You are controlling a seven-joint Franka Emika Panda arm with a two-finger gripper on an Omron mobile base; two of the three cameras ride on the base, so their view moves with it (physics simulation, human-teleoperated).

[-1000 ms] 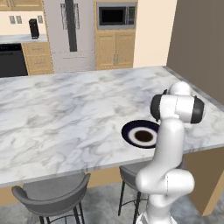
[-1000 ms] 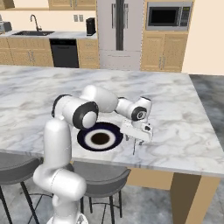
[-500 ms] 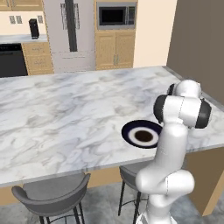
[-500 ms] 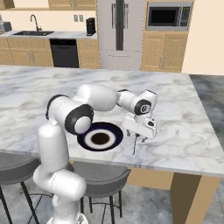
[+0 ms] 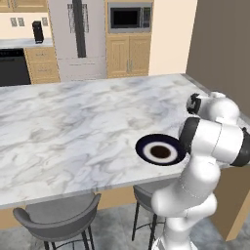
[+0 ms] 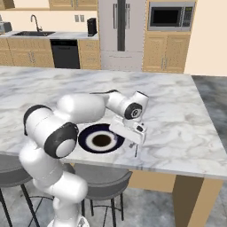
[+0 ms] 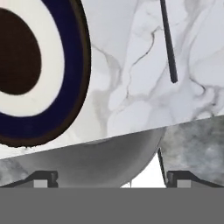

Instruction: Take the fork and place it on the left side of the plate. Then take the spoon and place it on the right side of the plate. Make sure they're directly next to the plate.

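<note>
The table is a broad marble slab, white with grey veins, and its near edge runs past two grey stools. On it, close to that near edge, lies the plate: round and flat, with a black outer rim, a dark blue band, a pale ring and a dark brown centre. The arm bends over the plate's right side, and the pincer hangs low just right of the plate, close above the marble; its two fingertips stand wide apart in the hand view, holding nothing. The spoon shows as a thin dark-grey straight handle lying flat on the marble, near the plate's right side but apart from it, with bare stone between; its bowl is out of the picture. In the right base view a short dark sliver lies just below the pincer. No writing or brand can be read anywhere.
</note>
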